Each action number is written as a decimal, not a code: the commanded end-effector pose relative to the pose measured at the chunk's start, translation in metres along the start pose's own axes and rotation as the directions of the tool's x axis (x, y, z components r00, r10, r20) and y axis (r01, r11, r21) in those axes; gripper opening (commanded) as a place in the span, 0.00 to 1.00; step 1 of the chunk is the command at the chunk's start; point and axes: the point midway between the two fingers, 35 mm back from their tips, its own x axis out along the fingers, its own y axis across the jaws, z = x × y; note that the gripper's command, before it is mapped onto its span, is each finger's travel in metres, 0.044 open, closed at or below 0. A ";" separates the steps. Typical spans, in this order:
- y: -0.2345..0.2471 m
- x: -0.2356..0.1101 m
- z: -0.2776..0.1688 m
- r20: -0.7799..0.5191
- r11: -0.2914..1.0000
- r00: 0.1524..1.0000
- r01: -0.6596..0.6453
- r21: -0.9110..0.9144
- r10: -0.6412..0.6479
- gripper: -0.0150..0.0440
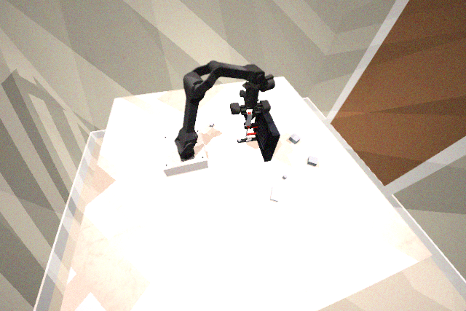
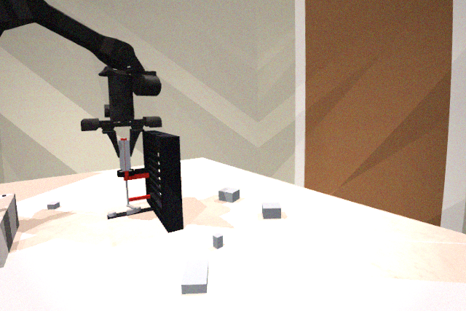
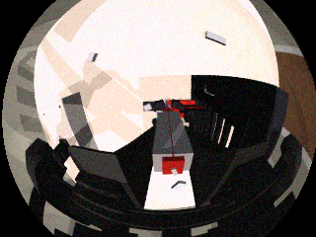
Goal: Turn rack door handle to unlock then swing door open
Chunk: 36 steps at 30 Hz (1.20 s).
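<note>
The upright grey handle [image 1: 249, 113] [image 2: 127, 171] [image 3: 172, 128] has a red top and a thin red line down its side. My gripper [image 2: 124, 155] [image 3: 169, 129] points down and is shut on the handle's upper part, one finger on the rack side and one on the far side. The black slotted rack [image 1: 271, 132] [image 2: 172, 187] [image 3: 237, 99] stands right of the handle. Red bars [image 2: 138, 176] and a black lower bar [image 2: 117, 215] run between the handle assembly and the rack. Door and frame are hard to tell apart; no open gap shows.
Grey blocks [image 1: 294, 138] [image 1: 312, 161] [image 2: 228, 194] [image 2: 271, 210] lie beyond the rack. A small block [image 1: 284, 177] [image 2: 218, 240] and a flat block [image 1: 274, 194] [image 2: 194, 276] lie nearer the exterior camera. Another small block [image 1: 211, 124] [image 2: 53, 205] lies near my base.
</note>
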 end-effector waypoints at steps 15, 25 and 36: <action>0.000 0.001 -0.001 -0.004 0.937 1.000 -0.001 -0.350 0.000 0.29; 0.000 0.001 -0.001 -0.004 0.937 1.000 -0.001 -0.350 0.000 0.56; 0.000 0.001 -0.001 -0.004 0.991 1.000 0.000 -0.134 0.000 0.76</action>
